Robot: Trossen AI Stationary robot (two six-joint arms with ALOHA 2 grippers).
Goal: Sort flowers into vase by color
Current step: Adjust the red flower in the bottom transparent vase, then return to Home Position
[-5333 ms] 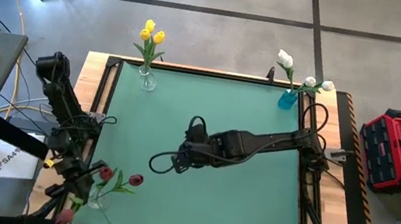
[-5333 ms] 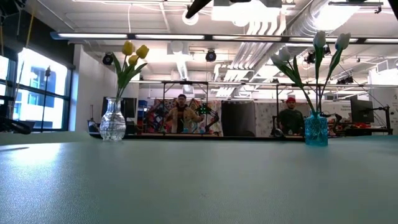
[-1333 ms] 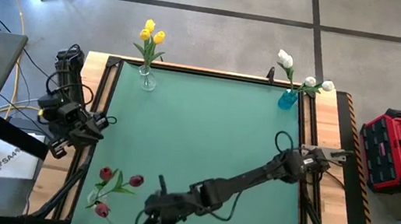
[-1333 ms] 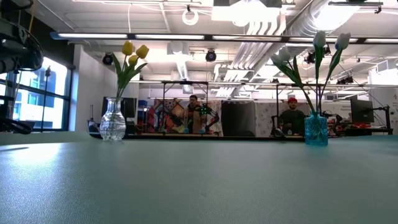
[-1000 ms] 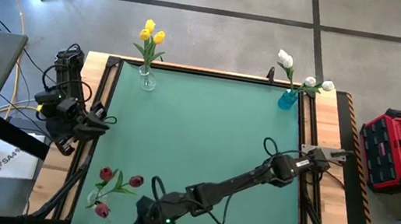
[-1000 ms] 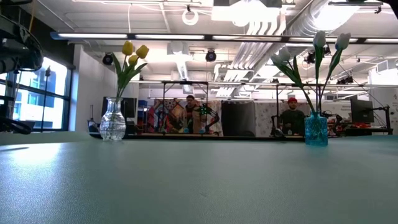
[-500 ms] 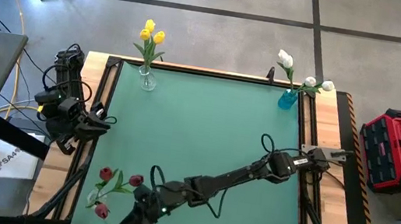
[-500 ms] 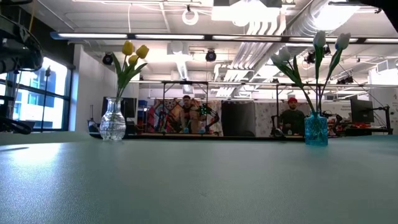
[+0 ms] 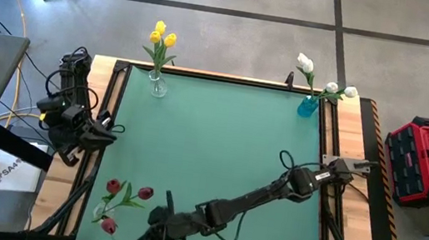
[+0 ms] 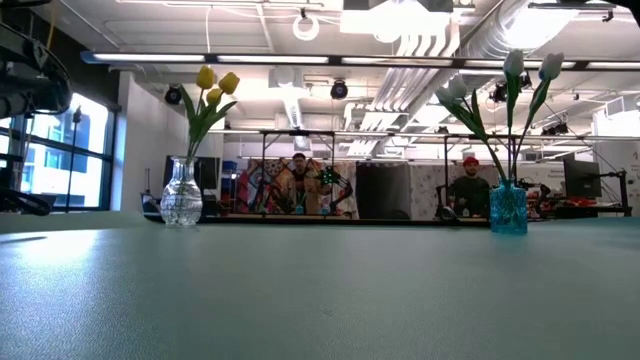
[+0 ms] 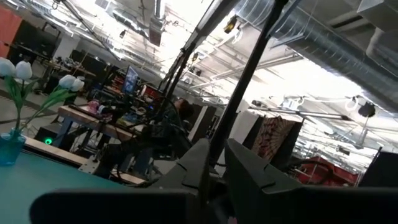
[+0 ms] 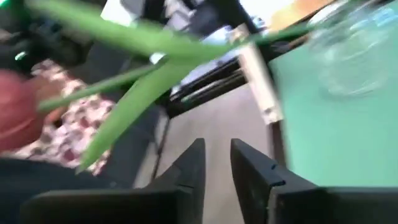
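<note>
1. Jaws of the right gripper [image 9: 150, 233] stand slightly apart, clamped on nothing, just beside the dark red flowers [image 9: 121, 199] at the table's [image 9: 219, 146] near-left corner.
2. Jaws of the left gripper [image 9: 111, 128], at the table's left edge, also show a narrow gap.
3. Yellow flowers [image 9: 161, 37] and white flowers [image 9: 321, 80] stand in vases at the far corners.
4. Room: open workshop; two people [image 10: 297, 182] sit behind.
</note>
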